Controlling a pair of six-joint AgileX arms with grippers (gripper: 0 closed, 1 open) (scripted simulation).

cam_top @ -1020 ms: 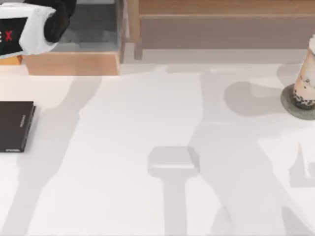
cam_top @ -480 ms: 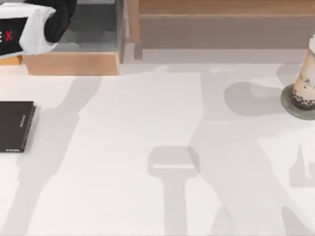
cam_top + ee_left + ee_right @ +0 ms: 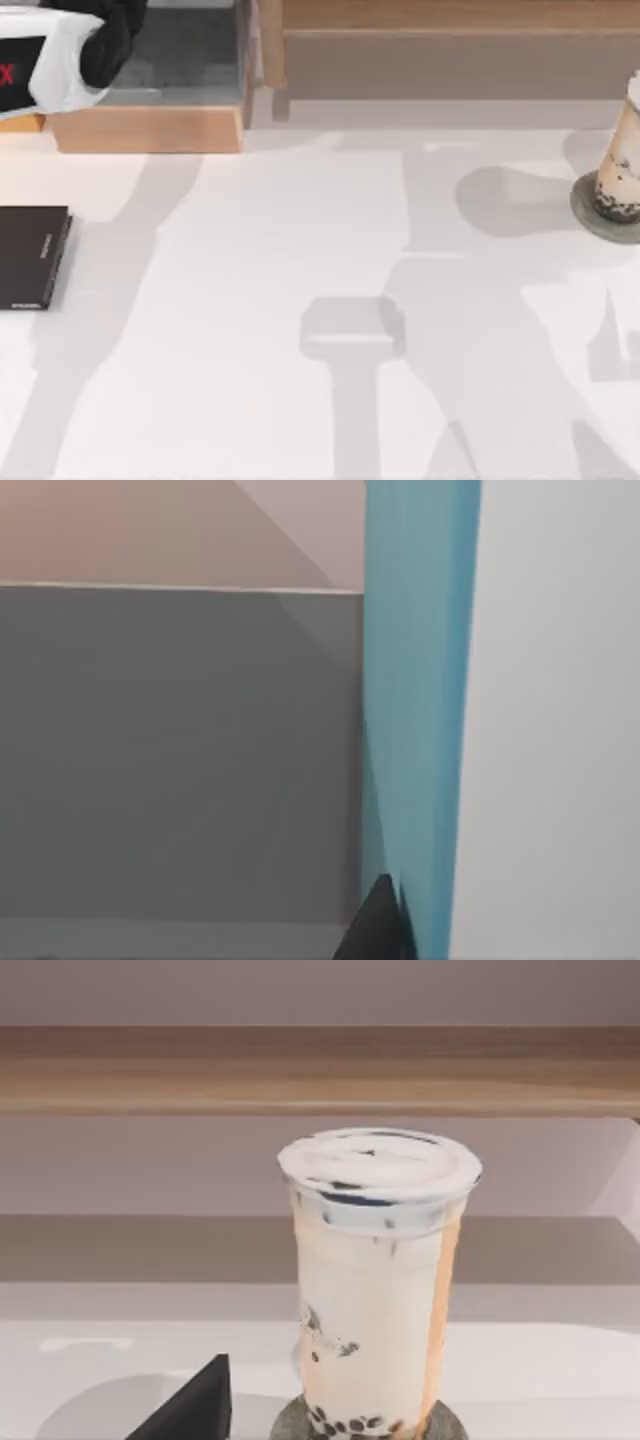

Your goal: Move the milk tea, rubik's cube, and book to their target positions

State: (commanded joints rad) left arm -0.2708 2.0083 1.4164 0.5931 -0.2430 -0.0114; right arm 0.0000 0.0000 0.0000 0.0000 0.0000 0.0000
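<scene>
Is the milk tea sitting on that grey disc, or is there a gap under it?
Touching. In the right wrist view the milk tea stands upright with its base on the grey disc; the top view agrees, with no gap visible.

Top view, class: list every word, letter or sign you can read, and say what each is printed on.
"X", red, partly cut off, on the left arm's black panel.
White lettering along the black slab's edge: too small to read.
Milk tea on its grey disc: no print.

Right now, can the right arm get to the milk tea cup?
Probably yes. In the right wrist view the milk tea stands upright on its grey disc straight ahead, with nothing between the camera and it. I cannot tell how the right gripper's fingers stand.
</scene>
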